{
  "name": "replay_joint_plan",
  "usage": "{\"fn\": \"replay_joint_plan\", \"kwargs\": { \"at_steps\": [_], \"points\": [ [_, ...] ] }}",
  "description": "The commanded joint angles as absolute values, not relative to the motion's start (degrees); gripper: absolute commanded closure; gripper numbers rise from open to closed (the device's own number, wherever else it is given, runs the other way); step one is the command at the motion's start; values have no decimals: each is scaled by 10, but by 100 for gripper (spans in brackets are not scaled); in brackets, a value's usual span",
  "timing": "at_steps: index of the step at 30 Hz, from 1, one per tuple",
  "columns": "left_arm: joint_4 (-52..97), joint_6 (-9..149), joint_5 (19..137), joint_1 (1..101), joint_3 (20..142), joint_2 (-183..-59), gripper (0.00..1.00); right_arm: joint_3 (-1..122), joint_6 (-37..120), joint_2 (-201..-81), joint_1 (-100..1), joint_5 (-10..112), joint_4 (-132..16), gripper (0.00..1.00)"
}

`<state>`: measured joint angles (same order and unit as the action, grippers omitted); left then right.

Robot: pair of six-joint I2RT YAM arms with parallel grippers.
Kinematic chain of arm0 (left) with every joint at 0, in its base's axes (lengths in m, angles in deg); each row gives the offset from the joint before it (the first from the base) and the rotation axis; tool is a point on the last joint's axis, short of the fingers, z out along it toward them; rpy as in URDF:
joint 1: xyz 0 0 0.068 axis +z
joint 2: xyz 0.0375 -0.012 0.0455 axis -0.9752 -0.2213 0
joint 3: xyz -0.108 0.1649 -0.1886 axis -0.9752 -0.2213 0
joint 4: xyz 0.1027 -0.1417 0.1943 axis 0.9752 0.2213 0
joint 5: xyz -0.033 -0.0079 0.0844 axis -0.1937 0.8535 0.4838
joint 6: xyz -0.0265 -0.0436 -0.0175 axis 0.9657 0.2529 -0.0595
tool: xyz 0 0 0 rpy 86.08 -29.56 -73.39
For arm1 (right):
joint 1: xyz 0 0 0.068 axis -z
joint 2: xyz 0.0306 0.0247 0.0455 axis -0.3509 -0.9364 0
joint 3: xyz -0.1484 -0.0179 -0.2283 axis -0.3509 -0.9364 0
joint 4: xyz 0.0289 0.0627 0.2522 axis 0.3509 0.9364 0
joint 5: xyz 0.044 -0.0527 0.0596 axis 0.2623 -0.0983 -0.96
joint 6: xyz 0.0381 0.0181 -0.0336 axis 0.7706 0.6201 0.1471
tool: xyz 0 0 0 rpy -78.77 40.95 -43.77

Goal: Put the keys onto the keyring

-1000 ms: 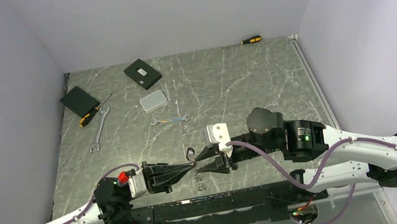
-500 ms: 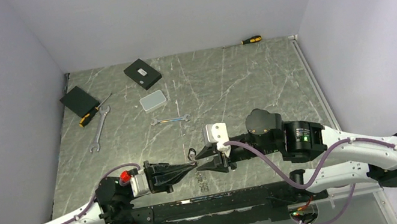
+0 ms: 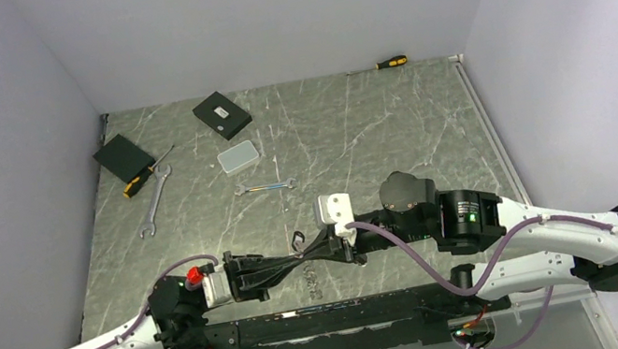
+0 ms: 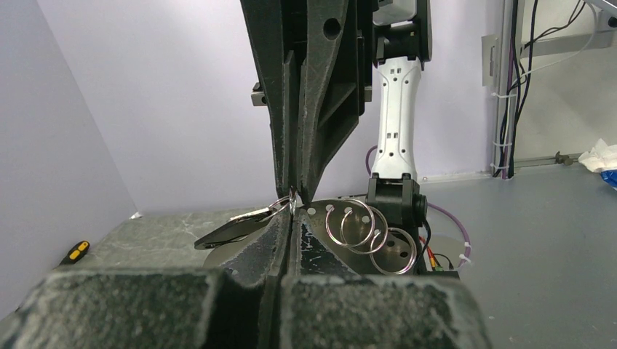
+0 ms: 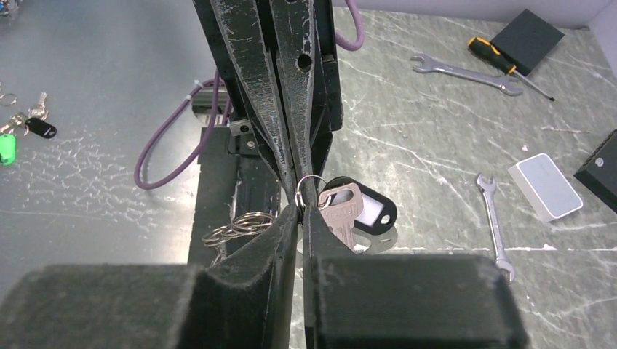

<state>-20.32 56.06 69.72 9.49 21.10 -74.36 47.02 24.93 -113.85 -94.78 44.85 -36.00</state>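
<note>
My right gripper (image 5: 300, 217) has barely moved at the lower centre of the top view. Its jaws, spread in a vee a second ago, have drawn in to a thin slit. It now meets the left gripper (image 4: 291, 217) tip to tip, where there was a small offset before. The left one hasn't moved and is squeezed fully together on the keyring (image 5: 311, 183). In the right wrist view that small wire loop sits dead centre, its top under the left tips and its bottom going in between mine, so I judge both tools are now nipping it. A key (image 5: 346, 214) and a black tag (image 5: 378, 211) hang just right of it, though I cannot tell whether the key is fully threaded. Spare rings (image 4: 364, 229) hang from a holed metal disc by the tips, right of centre in the left wrist view. I read this as taking a second hold to work the coil open.
</note>
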Motion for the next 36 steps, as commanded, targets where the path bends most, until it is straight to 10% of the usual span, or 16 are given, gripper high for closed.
{"fn": "replay_joint_plan", "kwargs": {
  "at_steps": [1, 36],
  "points": [
    [-247, 560, 696, 93, 214, -736, 100, 473, 250, -1137, -951, 450, -383, 93],
    [-5, 553, 749, 93, 240, -643, 78, 424, 224, -1095, -950, 520, -413, 100]
  ]
}}
